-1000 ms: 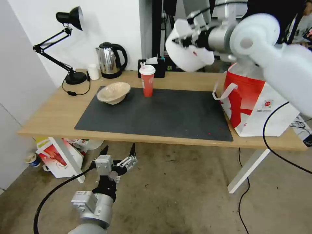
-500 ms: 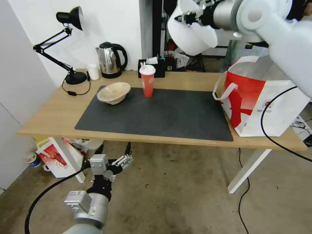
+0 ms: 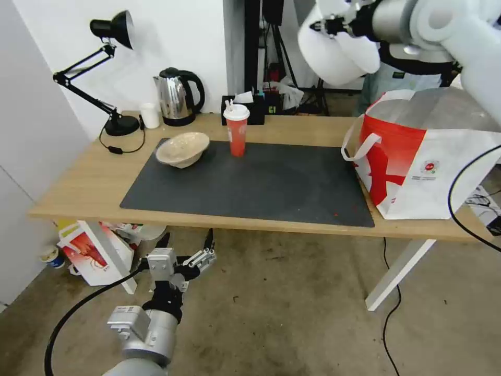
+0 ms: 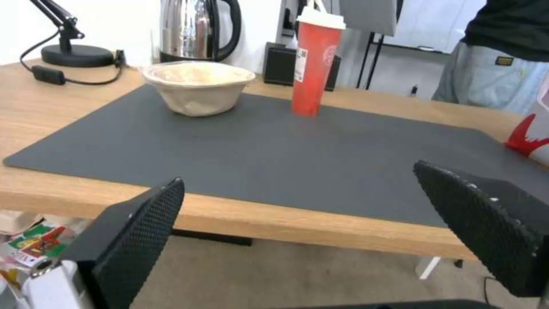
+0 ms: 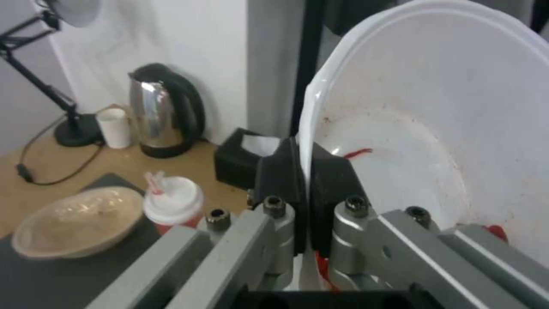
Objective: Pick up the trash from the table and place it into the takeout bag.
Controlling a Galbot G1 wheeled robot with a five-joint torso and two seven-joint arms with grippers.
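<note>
My right gripper [image 3: 330, 23] [image 5: 303, 171] is shut on the rim of the wide white bowl [image 3: 336, 55] [image 5: 435, 141], held high and tilted, up left of the takeout bag [image 3: 422, 151] on the table's right end. Red sauce smears line the bowl's inside. The beige bowl [image 3: 182, 149] [image 4: 197, 86] and the red lidded cup [image 3: 237, 130] [image 4: 312, 64] stand at the back of the dark mat [image 3: 250, 183] on the table [image 3: 78, 177]. My left gripper [image 3: 187, 242] [image 4: 297, 223] hangs open in front of the table's front edge, at the left.
A black desk lamp [image 3: 112, 31], a small white cup [image 3: 150, 115], a steel kettle [image 3: 177, 96] and a black tissue box [image 3: 245, 109] line the back edge. A red-and-white box [image 3: 88, 250] lies on the floor under the table's left end. A person [image 4: 503, 51] stands behind the table.
My right arm has carried the white bowl up and to the right, toward the space above the takeout bag. The left gripper has only shifted slightly in front of the table.
</note>
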